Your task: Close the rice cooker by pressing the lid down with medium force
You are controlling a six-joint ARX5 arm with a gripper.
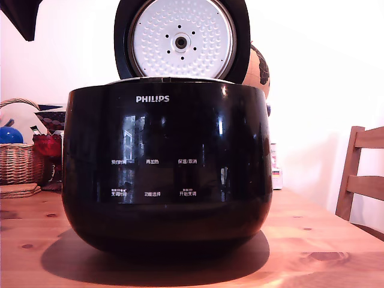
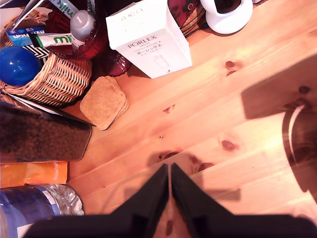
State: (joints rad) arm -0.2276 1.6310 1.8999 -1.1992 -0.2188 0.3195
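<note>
Rice cooker [image 1: 167,168] sits at centre of the wooden table [image 1: 312,252] in the exterior view, glossy black, white PHILIPS lettering and 6 small white button labels on its front. Lid [image 1: 182,39] stands open and upright behind the pot, white dimpled inner plate facing the camera, centre hub and small holes visible. At the exterior view's left a wicker basket [image 1: 17,161] holds a blue ball [image 1: 9,135]; at the exterior view's right, part of a wooden chair [image 1: 361,180]. A dark object juts in at the top left corner of that view; cannot tell what it is. Wrist view: gripper [image 2: 170,171] hangs above bare table boards, its 2 black fingers pressed together with only a hairline seam between them, nothing held. In the same view: the basket, a stack of cork coasters [image 2: 103,101] just beside it, a white box [image 2: 148,37], a white cup-like object [image 2: 228,15], a plastic bottle [image 2: 34,208]
</note>
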